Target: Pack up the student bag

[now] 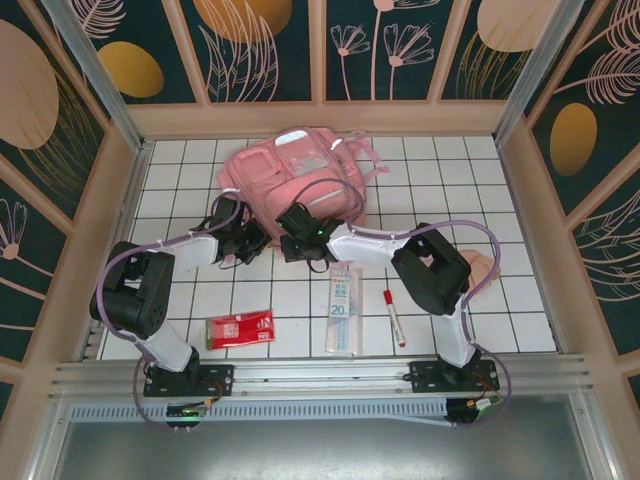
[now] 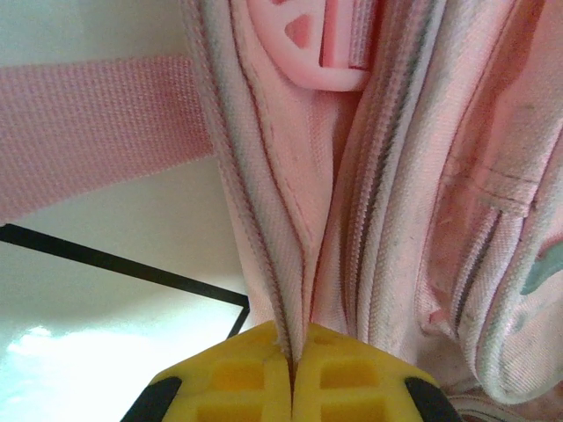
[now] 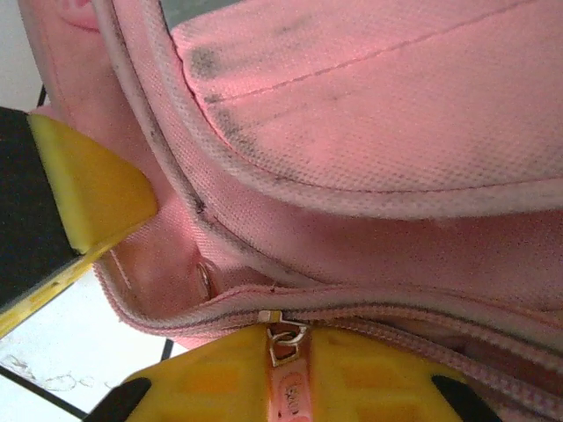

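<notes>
Jaws, left gripper (image 2: 290,341): pinch ribbed seam of soft pink fabric student bag (image 2: 413,202)
Jaws, right gripper (image 3: 283,352): hold pink zip pull (image 3: 287,394)

place: robot lab cell | evidence: tiled tabletop (image 1: 520,200), patterned enclosure walls (image 1: 260,50)

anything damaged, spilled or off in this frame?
Only wear: dark grime smudges on the soft pink fabric backpack, along its piping near the zip. No tear or spill visible. The red packet, clear plastic ruler sleeve and red marker pen lie flat and apart on the white tiled table.
</notes>
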You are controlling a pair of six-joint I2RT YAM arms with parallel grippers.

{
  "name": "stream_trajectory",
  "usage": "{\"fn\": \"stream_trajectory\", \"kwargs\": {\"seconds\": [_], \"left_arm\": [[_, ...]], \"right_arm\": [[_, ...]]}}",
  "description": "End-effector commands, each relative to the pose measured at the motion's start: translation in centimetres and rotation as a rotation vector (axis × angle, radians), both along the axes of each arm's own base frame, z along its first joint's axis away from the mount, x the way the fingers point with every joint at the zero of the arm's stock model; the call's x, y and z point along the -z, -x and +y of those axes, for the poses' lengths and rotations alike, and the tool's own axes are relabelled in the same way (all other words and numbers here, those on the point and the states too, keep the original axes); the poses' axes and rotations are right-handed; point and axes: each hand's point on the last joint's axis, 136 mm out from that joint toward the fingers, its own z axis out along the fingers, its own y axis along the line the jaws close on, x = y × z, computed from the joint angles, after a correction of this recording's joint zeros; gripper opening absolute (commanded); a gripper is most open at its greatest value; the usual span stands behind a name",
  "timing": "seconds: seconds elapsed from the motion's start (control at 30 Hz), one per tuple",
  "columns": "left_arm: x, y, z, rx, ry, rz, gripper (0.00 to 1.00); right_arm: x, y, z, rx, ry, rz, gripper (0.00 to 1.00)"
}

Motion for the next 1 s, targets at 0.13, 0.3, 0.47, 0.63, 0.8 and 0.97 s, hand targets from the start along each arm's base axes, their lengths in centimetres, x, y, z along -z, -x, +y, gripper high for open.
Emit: {"fn": "stream_trajectory", "kwargs": {"seconds": [0.13, 0.3, 0.47, 0.63, 0.8, 0.97], "left_arm": [[-2.3, -1.3, 0.0, 0.041, -0.031, -0.062, 0.0], [-2.0, -2.1, 2.7, 0.039, -0.104, -0.069, 0.0], [-1.5, -3.6, 6.8, 0.039, -0.208, -0.08, 0.0], [-1.8, -6.2, 9.9, 0.078, -0.35, -0.07, 0.0], [-3.6, -7.4, 10.3, 0.07, -0.283, -0.072, 0.35], [-4.8, -3.0, 9.6, 0.06, -0.215, -0.041, 0.51]], "right_arm": [[-1.0, 0.1, -1.6, 0.07, 0.061, 0.004, 0.0], [-1.6, 1.1, -3.4, 0.037, 0.067, 0.028, 0.0], [-1.2, 2.1, -4.6, -0.036, 0.032, 0.067, 0.0], [-1.8, 3.5, -3.4, -0.13, -0.036, 0.109, 0.0], [-2.9, 3.9, -0.7, -0.219, -0.139, 0.126, 0.0], [-4.5, 3.6, 2.7, -0.282, -0.266, 0.113, 0.0]]}}
